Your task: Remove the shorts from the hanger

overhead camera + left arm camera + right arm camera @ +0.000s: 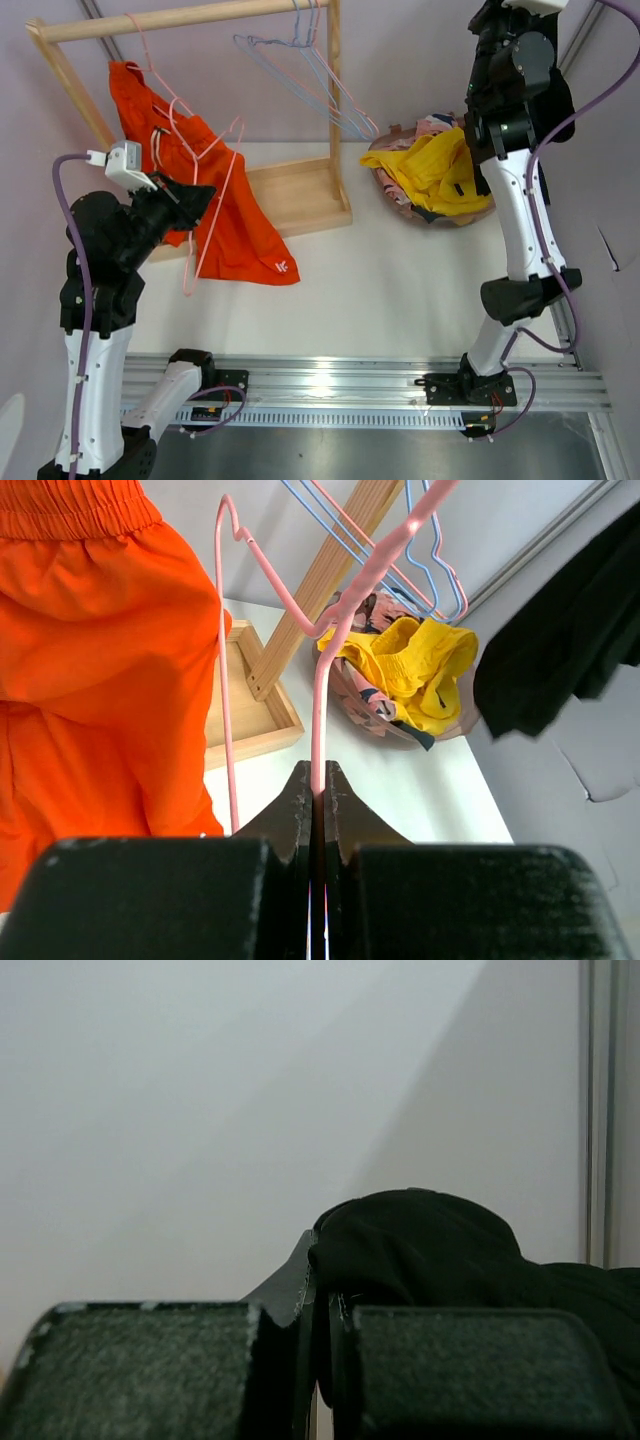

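Left tool (318, 780) is clamped tight on the pink hanger (318, 705), orange shorts (235, 225) draped at ten o'clock. Right tool (320, 1265), raised at one o'clock, pinches black shorts (430, 1245). Snagged fabric might drag the hanger loose.

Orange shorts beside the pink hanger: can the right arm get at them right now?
Probably not yet. The right gripper is shut on black fabric, raised far right, so it is occupied. The orange shorts hang beside the left gripper, which pinches an empty pink hanger.
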Action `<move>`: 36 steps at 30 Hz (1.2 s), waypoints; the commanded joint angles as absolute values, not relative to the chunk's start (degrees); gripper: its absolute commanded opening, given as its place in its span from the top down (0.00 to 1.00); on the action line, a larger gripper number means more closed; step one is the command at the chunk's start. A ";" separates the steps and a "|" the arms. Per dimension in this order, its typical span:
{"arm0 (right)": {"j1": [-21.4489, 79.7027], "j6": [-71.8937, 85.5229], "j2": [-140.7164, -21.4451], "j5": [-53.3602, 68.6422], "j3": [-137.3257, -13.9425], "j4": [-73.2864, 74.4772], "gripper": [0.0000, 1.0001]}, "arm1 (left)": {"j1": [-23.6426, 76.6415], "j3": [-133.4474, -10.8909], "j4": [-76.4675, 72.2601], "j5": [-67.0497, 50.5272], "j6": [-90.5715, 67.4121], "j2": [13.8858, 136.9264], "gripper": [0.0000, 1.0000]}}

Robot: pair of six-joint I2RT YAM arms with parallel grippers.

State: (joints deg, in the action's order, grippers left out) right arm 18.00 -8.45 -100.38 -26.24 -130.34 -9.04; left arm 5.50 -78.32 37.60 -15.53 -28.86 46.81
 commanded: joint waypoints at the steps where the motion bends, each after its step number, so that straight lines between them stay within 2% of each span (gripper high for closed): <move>1: 16.09 -7.30 -103.70 -21.89 -138.25 -9.14 1.00 | 5.10 -77.70 34.72 -14.41 -26.54 46.84 1.00; 6: 12.57 -4.40 -104.94 -21.36 -137.47 -10.02 1.00 | 5.10 -77.26 33.58 -14.50 -26.37 47.81 1.00; 9: 11.78 -3.08 -102.23 -21.71 -129.49 -12.65 1.00 | 5.10 -77.08 32.17 -14.94 -26.89 48.60 1.00; 17: 9.50 -0.18 -92.64 -26.79 -90.51 -26.27 1.00 | 5.10 -84.10 30.41 -17.13 -28.56 53.43 1.00; 23: 6.24 12.99 -91.40 -27.96 -70.16 -28.56 1.00 | 5.27 -94.20 26.28 -23.46 -33.91 61.42 1.00; 26: 3.26 23.17 -94.82 -22.44 -63.29 -27.34 1.00 | 5.62 -99.38 24.53 -23.82 -35.32 65.91 1.00; 30: -3.85 38.47 -103.17 -5.05 -59.25 -27.59 1.00 | 5.71 -109.50 25.48 -22.77 -35.42 73.37 1.00; 31: -4.91 40.41 -104.84 2.39 -58.89 -29.51 1.00 | 5.71 -111.08 25.92 -22.33 -35.16 76.87 1.00; 36: -7.38 45.00 -112.14 9.66 -61.78 -24.73 1.00 | 5.80 -121.53 26.90 -20.48 -36.65 87.00 1.00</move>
State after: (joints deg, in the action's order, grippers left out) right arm -7.64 38.15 -109.30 -0.73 -60.23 -28.88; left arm 5.65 -116.55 28.42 -21.32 -34.70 82.19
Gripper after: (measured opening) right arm 0.031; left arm 0.035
